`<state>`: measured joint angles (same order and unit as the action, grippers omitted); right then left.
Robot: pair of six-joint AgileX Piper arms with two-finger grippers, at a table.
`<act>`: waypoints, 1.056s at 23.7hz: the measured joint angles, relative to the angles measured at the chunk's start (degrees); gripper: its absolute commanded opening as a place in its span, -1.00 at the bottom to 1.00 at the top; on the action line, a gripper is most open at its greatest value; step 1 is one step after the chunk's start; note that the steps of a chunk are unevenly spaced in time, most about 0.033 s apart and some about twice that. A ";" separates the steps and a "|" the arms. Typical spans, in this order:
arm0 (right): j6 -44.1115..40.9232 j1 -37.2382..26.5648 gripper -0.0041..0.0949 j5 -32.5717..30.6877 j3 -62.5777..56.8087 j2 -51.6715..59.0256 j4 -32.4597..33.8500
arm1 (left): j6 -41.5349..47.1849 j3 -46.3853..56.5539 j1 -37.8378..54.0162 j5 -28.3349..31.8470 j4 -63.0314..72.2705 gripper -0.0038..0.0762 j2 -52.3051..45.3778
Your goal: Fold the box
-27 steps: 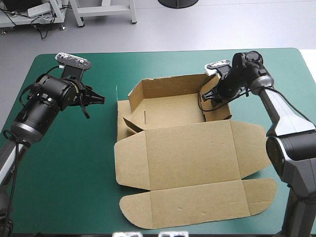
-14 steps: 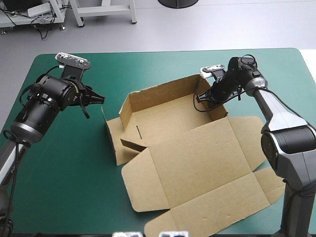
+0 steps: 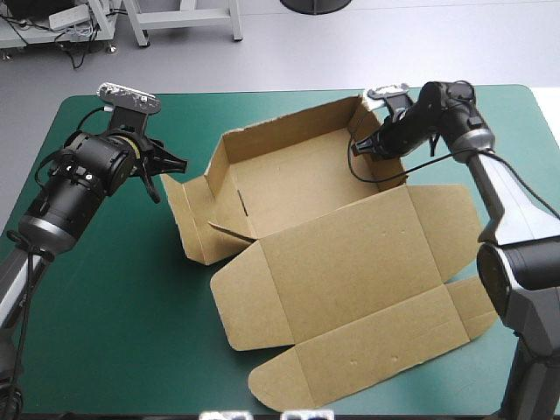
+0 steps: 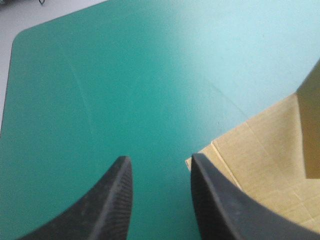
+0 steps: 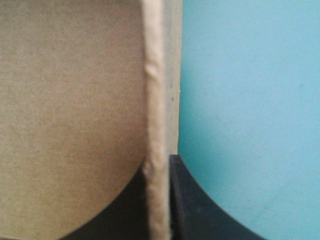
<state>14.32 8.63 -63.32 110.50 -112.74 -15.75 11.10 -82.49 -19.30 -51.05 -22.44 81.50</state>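
Box (image 3: 297, 179) sits skewed on the teal-green cover (image 3: 114, 289), its bulk running from table centre out toward 5 o'clock. It is an open tray with the far, left and right walls raised. The lid (image 3: 350, 262) lies flat, spreading from the tray's near edge toward 5 o'clock, its end flap close to the table's near edge. A side flap (image 3: 179, 219) splays out at the tray's 9 o'clock side, tilted (not tucked).

Right gripper (image 3: 374, 150) is at the tray's 2 o'clock corner, on the right wall. In the right wrist view the gripper (image 5: 159, 200) is all but closed, with the wall's cut edge pinched between the two black fingers (image 5: 200, 210). One finger is inside the tray against brown board, the other outside over the cover. It holds the box.

Left gripper (image 3: 178, 164) is at 10 o'clock of the box, just beside the splayed flap and over the cover. In the left wrist view the gripper (image 4: 160, 167) has its fingers apart with a moderate gap, cover showing between them, gripping nothing. A corner of the box (image 4: 260, 155) lies just ahead, beside one finger (touching or not: cannot tell).
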 measured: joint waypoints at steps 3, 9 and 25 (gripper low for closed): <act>0.01 -2.53 -0.94 -2.34 3.58 3.75 -0.42 | 3.27 0.00 0.00 3.04 -3.22 -0.44 0.00; 0.28 -10.08 -0.94 -5.93 7.42 11.82 -0.37 | 15.10 0.00 0.20 9.47 -14.59 -0.50 0.00; 1.99 -19.24 -0.94 -8.22 7.94 30.10 -6.19 | -22.32 -0.43 10.25 20.51 62.46 -0.75 4.37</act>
<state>16.32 -10.61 -71.55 118.44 -82.64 -21.94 -11.21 -82.93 -9.05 -30.54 40.02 85.86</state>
